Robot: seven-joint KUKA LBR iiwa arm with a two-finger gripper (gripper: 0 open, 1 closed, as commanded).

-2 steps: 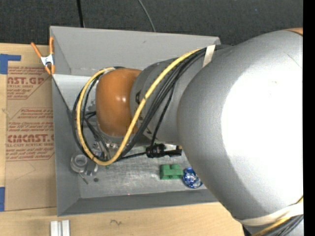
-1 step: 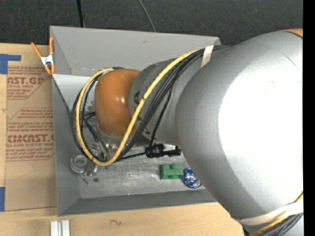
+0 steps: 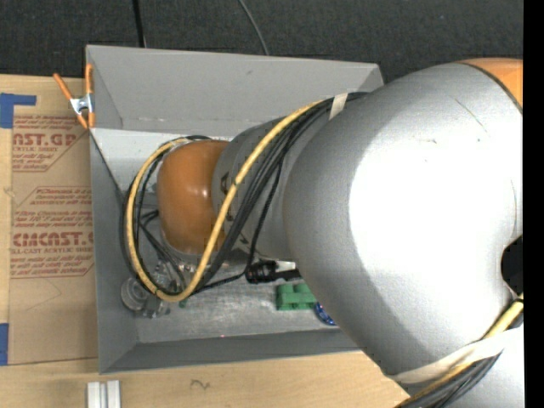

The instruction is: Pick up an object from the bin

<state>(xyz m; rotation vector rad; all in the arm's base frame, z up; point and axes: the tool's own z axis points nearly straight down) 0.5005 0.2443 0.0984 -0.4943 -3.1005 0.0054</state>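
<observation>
My gripper (image 3: 151,294) is low in the bin's front left corner, under the orange wrist cover and its looped cables. Only part of its metal body shows, down near the bin floor. A small grey roundish piece (image 3: 131,293) sits right against it on the left; I cannot tell whether it is a loose thing or part of the gripper. A green blocky piece (image 3: 293,297) lies on the floor near the front wall, well to the right of the gripper. Beside it, a blue and white thing (image 3: 325,314) pokes out from under the arm.
The large silver arm reaches in from the right and hides most of the bin's floor and its right half. The bin's sloping left and front walls stand close around the gripper.
</observation>
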